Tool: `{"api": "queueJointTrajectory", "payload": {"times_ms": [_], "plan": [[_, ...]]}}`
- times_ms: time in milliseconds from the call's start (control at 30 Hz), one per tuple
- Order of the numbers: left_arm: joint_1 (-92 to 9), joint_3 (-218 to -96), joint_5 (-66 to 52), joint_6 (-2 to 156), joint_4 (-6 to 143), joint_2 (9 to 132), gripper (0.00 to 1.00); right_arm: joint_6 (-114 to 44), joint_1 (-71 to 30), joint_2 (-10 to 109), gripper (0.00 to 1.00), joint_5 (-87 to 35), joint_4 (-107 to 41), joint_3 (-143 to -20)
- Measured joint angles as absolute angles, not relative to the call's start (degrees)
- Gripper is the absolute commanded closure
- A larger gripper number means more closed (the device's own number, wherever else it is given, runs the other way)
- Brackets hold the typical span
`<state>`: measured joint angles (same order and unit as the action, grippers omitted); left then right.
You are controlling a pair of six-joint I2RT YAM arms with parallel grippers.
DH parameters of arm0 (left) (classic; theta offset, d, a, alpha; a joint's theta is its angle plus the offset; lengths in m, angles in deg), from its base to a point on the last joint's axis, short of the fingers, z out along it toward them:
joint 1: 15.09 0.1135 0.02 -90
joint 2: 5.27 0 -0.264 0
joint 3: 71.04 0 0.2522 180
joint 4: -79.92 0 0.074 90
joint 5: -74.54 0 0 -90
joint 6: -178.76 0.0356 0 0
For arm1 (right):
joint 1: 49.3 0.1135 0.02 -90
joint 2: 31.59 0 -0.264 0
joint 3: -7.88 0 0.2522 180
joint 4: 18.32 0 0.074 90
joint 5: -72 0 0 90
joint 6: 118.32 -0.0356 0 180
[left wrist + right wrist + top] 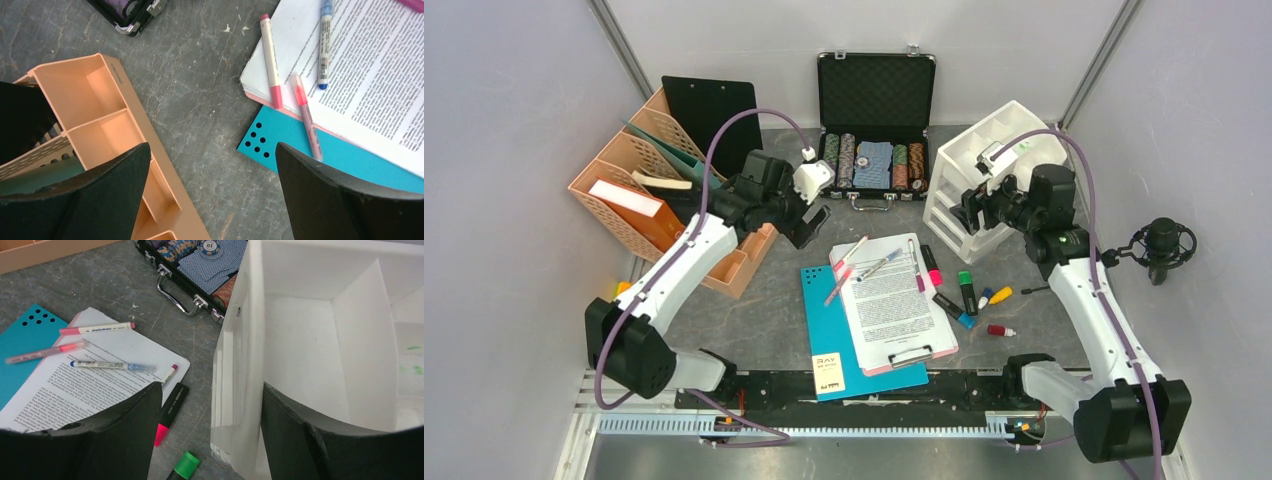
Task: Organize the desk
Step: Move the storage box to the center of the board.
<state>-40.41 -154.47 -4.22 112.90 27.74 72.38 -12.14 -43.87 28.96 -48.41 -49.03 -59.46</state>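
The dark grey desk (pixel 774 300) holds a pink clipboard with a printed sheet (pixel 894 295) lying on a teal folder (pixel 834 340). Pens (pixel 849 255) lie on the sheet, and markers (pixel 966 290) lie loose to its right. My left gripper (pixel 812 225) is open and empty, hovering between the orange file organizer (pixel 100 100) and the folder's corner (pixel 265 140). My right gripper (pixel 969 210) is open and empty above the white drawer organizer (pixel 310 340), with its jaws on either side of the organizer's left wall.
An open black case (pixel 874 90) of poker chips stands at the back centre. The orange organizer (pixel 634 170) holds books and a black clipboard (pixel 709 105). A microphone (pixel 1164 245) sits at the right wall. An aluminium rail (pixel 824 425) runs along the front.
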Motion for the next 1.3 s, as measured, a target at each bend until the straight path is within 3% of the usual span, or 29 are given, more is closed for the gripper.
{"api": "queueJointTrajectory", "payload": {"times_ms": [300, 567, 900, 1033, 1300], "plan": [[-41.8, -159.0, -2.9, 106.0, 29.0, 77.9, 0.0, -21.5, -38.2, 31.8, 0.23, -47.2, -42.2, -59.0], [-42.2, -164.4, -1.6, 97.8, 31.2, 84.0, 0.0, -28.8, -35.1, 36.6, 0.14, -44.3, -37.0, -61.8], [-42.5, -166.5, -0.4, 94.3, 32.0, 86.1, 0.0, -20.6, -35.1, 29.3, 0.14, -29.3, -40.6, -69.9], [-42.5, -164.6, -1.0, 95.0, 31.9, 84.3, 0.0, -16.2, -37.6, 26.4, 0.2, -24.1, -41.8, -71.5], [-42.5, -158.0, -3.0, 98.9, 30.6, 74.3, 0.0, -9.8, -53.9, 30.9, 0.28, -23.4, -47.1, -73.9]]}}
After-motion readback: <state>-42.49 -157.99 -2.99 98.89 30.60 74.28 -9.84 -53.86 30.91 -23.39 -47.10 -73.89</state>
